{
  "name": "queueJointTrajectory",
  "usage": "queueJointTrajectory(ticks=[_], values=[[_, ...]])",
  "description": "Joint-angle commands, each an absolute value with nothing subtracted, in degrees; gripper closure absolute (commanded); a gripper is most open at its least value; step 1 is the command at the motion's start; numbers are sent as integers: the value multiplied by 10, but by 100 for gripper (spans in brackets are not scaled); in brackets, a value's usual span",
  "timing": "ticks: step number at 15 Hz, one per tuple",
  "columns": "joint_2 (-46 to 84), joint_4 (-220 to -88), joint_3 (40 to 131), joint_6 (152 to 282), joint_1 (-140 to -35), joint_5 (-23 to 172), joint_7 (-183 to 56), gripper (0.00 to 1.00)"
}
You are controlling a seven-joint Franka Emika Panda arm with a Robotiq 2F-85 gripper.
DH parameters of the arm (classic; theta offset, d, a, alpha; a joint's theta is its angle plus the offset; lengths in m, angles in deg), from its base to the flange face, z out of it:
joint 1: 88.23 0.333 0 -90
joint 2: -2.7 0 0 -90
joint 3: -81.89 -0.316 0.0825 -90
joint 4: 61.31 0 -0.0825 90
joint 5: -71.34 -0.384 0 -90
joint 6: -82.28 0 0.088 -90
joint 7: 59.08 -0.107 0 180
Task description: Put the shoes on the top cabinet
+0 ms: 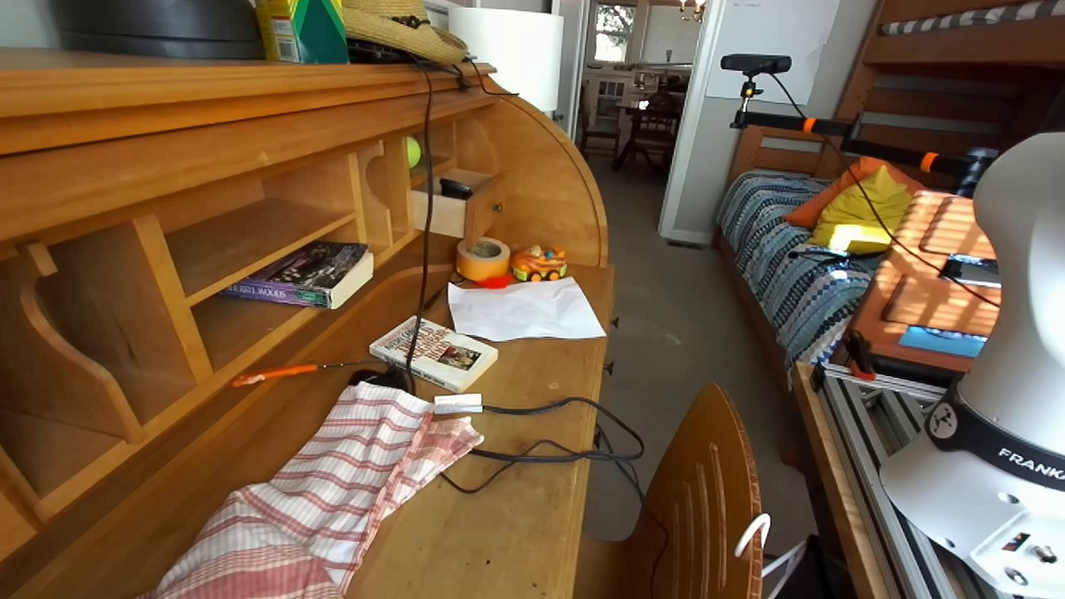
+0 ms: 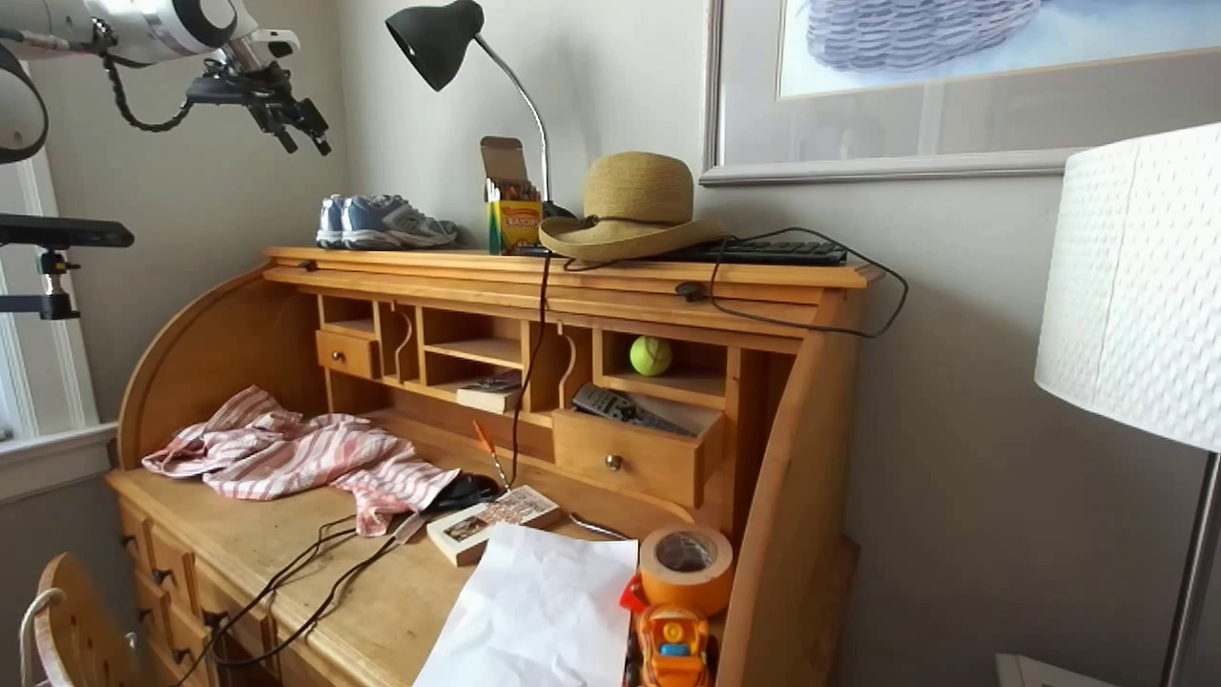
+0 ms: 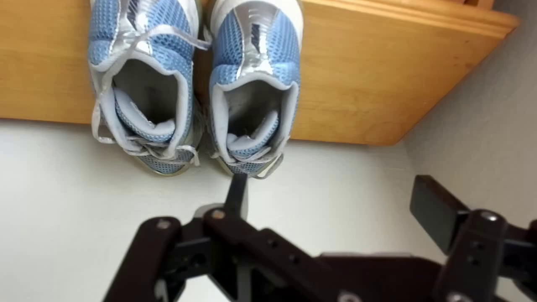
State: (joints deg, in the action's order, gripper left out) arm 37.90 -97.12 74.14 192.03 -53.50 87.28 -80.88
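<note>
Shoes point(image 2: 382, 224): the pair stood upright, just beside each other, on the upper surface point(image 3: 356, 84), near one end, toes toward the wall point(image 3: 105, 201). Blue mesh, silver at the heels, laces loose.

Claw point(image 3: 333, 201): hung higher than the pair and apart from it, a little to the left in an exterior view. Jaws wide apart, holding nothing. In the wrist view both shoes showed beyond its tips; one jaw tip appeared just below the toe of one shoe, the other well off past the pair. Robot arm point(image 2: 162, 29) carried it, white against the pale wall.

Farther along that surface: an opened crayon box point(image 2: 515, 227), a black lamp point(image 2: 429, 43), a straw hat point(image 2: 639, 186), a dark keyboard point(image 2: 777, 250).

Below, in a cubby point(image 2: 687, 386), a tennis ball point(image 2: 651, 355); in a pulled-out drawer point(image 2: 658, 468), a remote point(image 2: 606, 403).

Lower surface point(image 2: 248, 530), in both exterior views: a striped cloth point(image 2: 296, 458), a paperback point(image 2: 491, 525), a sheet of white paper point(image 2: 534, 611), a tape roll point(image 2: 682, 590) and an orange toy car point(image 2: 672, 634), those last two just beside each other at the opposite end from the shoes.
</note>
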Motion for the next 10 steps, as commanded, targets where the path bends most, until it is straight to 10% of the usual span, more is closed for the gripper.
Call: queueJointTrajectory(ticks=[1, 10], values=[[324, -1000, 719, 1833, -537, 858, -718, 0], [246, -1005, 709, 1668, -595, 826, -551, 0]])
